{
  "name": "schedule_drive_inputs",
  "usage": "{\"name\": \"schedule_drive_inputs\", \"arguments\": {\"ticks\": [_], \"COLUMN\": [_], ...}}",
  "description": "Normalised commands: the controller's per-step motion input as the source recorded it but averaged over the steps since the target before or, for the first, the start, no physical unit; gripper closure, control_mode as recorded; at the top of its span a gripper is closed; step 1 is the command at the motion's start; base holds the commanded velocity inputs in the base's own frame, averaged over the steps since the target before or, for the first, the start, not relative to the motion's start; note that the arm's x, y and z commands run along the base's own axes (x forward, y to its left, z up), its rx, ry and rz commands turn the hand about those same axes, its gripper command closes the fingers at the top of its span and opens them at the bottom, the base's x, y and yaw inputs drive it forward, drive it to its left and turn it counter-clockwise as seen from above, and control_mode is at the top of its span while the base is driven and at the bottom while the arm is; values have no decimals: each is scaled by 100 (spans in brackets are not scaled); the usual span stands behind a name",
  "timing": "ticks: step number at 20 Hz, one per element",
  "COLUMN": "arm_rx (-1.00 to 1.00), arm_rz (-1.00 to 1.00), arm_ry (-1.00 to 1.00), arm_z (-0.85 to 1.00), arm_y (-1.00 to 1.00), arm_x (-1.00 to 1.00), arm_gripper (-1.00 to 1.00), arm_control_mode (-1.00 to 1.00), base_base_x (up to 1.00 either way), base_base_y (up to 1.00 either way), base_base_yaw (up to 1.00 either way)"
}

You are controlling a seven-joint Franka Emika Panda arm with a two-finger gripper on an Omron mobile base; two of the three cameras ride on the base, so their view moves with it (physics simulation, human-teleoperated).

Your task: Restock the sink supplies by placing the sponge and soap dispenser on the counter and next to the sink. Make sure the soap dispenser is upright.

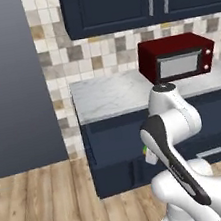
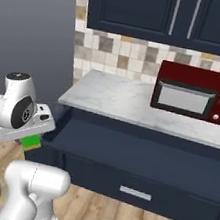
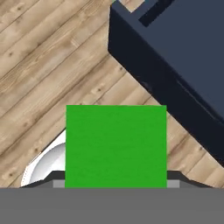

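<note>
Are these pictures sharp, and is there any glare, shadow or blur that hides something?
Left base view: even light, slightly soft; the dark red microwave casts only a faint shadow on the white marble counter. Right base view: no glare on the microwave's grey door. Hand view: the flat bright green sponge sits very close to the lens, a plain block without texture, hiding only part of the gripper; the wooden floor is clear.
</note>
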Motion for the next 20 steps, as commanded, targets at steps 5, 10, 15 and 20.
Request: {"name": "schedule_drive_inputs", "arguments": {"ticks": [5,10,15,20], "arm_rx": [0,0,0,0], "arm_rz": [0,0,0,0], "arm_ry": [0,0,0,0], "arm_z": [0,0,0,0], "arm_y": [0,0,0,0], "arm_x": [0,0,0,0], "arm_gripper": [100,100,100,100], "arm_control_mode": [100,100,100,100], "base_base_x": [0,0,0,0], "base_base_y": [63,65,62,61], "base_base_yaw": [82,84,86,86]}}
